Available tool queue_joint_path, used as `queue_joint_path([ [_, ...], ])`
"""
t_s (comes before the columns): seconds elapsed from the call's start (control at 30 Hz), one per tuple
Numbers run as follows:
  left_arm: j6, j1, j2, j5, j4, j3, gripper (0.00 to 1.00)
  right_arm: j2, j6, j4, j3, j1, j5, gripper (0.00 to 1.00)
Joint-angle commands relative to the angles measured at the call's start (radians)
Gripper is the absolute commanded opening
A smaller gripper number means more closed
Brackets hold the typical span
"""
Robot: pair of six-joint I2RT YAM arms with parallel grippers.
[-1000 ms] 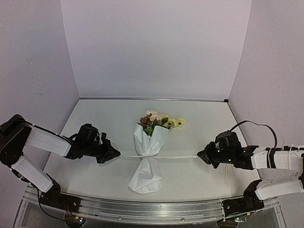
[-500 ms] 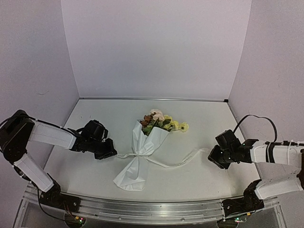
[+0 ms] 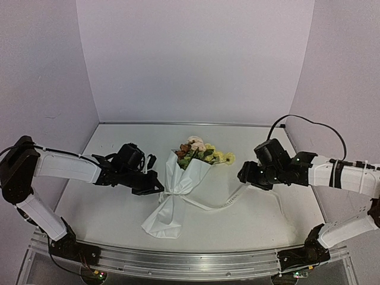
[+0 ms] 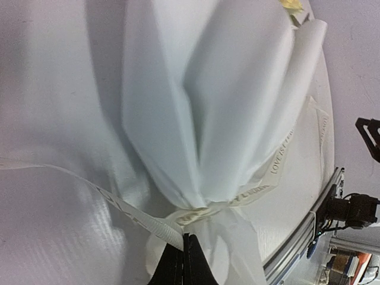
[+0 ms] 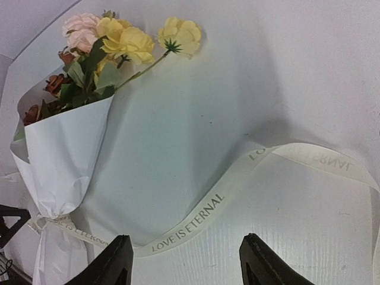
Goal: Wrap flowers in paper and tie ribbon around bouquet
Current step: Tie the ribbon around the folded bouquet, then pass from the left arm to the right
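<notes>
The wrapping looks done: the bouquet (image 3: 185, 173), a cone of thin white paper (image 3: 164, 218) with yellow, pink and cream artificial flowers (image 3: 199, 151) above its rim, lies on the white tabletop (image 3: 113, 217) between my arms. The narrow cream fabric ribbon (image 5: 196, 228), printed with lettering, is cinched round its waist. I cannot tell whether the knot is finished, so tightening or a bow may remain. My left tool (image 3: 158, 189) is closed tight, pinching the ribbon right at the waist, arm stretched low across the tabletop. My right tool (image 3: 242, 177) stands wide open and empty, hovering over the ribbon's loose tail, arm reaching inward from the right.
</notes>
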Motion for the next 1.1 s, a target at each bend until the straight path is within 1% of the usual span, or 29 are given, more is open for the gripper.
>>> queue_joint_path([
  [0.0, 0.024, -0.073, 0.030, 0.028, 0.030, 0.086, 0.00, 0.043, -0.088, 0.005, 0.099, 0.028, -0.022, 0.64],
  [0.1, 0.015, -0.127, 0.028, 0.026, 0.050, 0.111, 0.00, 0.075, -0.135, 0.004, 0.146, 0.062, -0.036, 0.65],
  [0.17, 0.021, -0.163, 0.019, -0.009, 0.032, 0.141, 0.00, 0.101, -0.148, 0.005, 0.174, 0.075, -0.046, 0.66],
  [0.23, 0.028, -0.172, 0.020, -0.013, 0.029, 0.156, 0.01, 0.127, -0.150, 0.005, 0.193, 0.080, -0.056, 0.67],
  [0.33, 0.050, -0.179, 0.042, 0.017, 0.050, 0.182, 0.01, 0.158, -0.149, 0.013, 0.219, 0.086, -0.062, 0.67],
  [0.47, 0.072, -0.189, 0.096, 0.005, 0.010, 0.283, 0.01, 0.180, -0.144, 0.030, 0.235, 0.087, -0.054, 0.67],
  [0.53, 0.080, -0.189, 0.112, 0.004, 0.012, 0.297, 0.05, 0.186, -0.137, 0.034, 0.240, 0.086, -0.050, 0.68],
  [0.7, 0.117, -0.188, 0.157, 0.003, -0.033, 0.344, 0.11, 0.192, -0.120, 0.037, 0.237, 0.087, -0.050, 0.69],
  [0.9, 0.167, -0.181, 0.143, -0.014, -0.069, 0.357, 0.28, 0.206, -0.111, 0.068, 0.227, 0.087, -0.072, 0.70],
  [1.07, 0.215, -0.169, 0.136, 0.009, -0.096, 0.382, 0.31, 0.207, -0.101, 0.111, 0.213, 0.092, -0.090, 0.70],
])
